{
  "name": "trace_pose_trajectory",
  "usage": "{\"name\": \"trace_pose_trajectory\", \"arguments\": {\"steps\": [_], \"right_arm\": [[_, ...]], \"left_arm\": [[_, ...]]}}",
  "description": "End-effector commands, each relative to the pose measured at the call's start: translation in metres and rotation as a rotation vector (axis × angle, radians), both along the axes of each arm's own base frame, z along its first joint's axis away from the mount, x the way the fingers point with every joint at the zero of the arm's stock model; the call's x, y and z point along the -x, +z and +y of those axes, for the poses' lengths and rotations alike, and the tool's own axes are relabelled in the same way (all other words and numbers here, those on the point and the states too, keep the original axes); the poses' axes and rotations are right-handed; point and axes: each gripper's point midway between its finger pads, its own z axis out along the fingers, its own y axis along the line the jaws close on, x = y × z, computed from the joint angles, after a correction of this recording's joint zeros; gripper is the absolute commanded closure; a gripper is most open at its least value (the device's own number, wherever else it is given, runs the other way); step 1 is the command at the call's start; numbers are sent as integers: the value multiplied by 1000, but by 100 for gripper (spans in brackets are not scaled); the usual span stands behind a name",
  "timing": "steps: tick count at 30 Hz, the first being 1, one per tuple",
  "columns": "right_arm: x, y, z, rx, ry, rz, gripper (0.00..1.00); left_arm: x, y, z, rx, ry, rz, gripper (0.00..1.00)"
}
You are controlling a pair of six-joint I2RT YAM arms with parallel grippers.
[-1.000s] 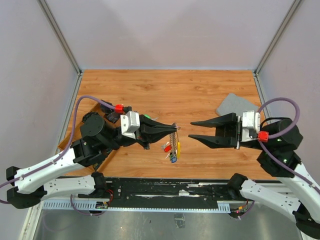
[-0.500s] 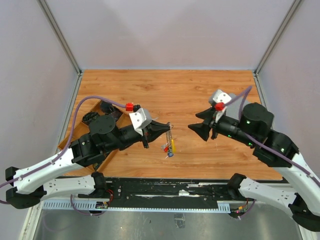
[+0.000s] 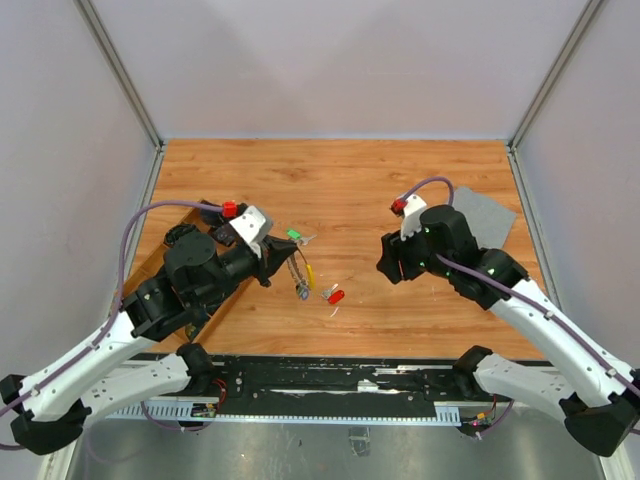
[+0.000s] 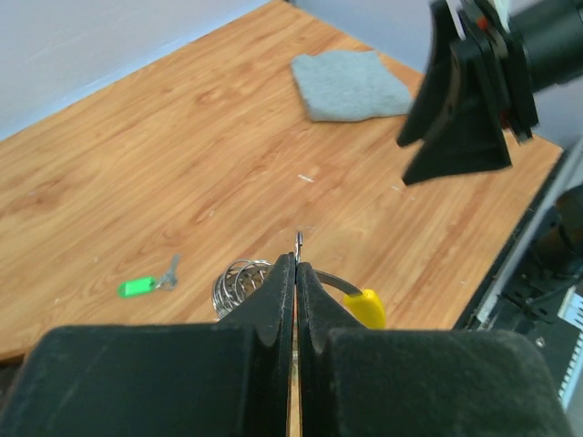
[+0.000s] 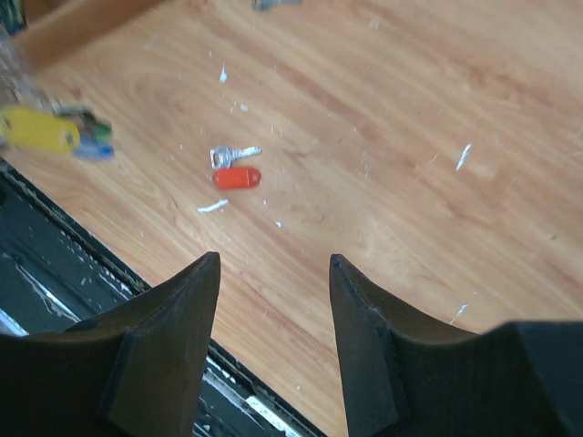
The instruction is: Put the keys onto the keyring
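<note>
Red key (image 5: 237,177) lies loose under the released right pincer (image 5: 273,266); left pincer (image 4: 296,273) clamps the keyring (image 4: 240,280). Next probably needs a precise downward pinch.

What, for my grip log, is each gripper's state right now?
Left gripper: shut on the keyring.
Right gripper: open, holding nothing.

Grey cloth (image 3: 482,212) on wooden table (image 3: 340,175)
</note>
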Motion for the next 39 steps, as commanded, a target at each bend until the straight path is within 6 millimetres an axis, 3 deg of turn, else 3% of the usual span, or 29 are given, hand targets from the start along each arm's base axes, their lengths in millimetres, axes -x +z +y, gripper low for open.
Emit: {"name": "trace_pose_trajectory", "arguments": {"steps": [1, 8, 15, 22, 33, 39], "right_arm": [[-3, -26, 11, -1, 52, 12, 48], [9, -54, 50, 123, 223, -92, 49], [21, -92, 87, 202, 478, -448, 59], [30, -129, 99, 331, 653, -553, 57], [33, -164, 133, 441, 758, -629, 57], [24, -175, 139, 532, 755, -658, 58]], "left_arm": [[-12, 0, 19, 45, 75, 21, 99], [-32, -15, 42, 79, 169, 73, 99], [-35, -26, 55, 99, 219, 84, 99], [-30, -33, 65, 111, 247, 65, 100], [-29, -37, 77, 92, 287, 36, 100], [-27, -33, 78, 95, 283, 22, 99]]}}
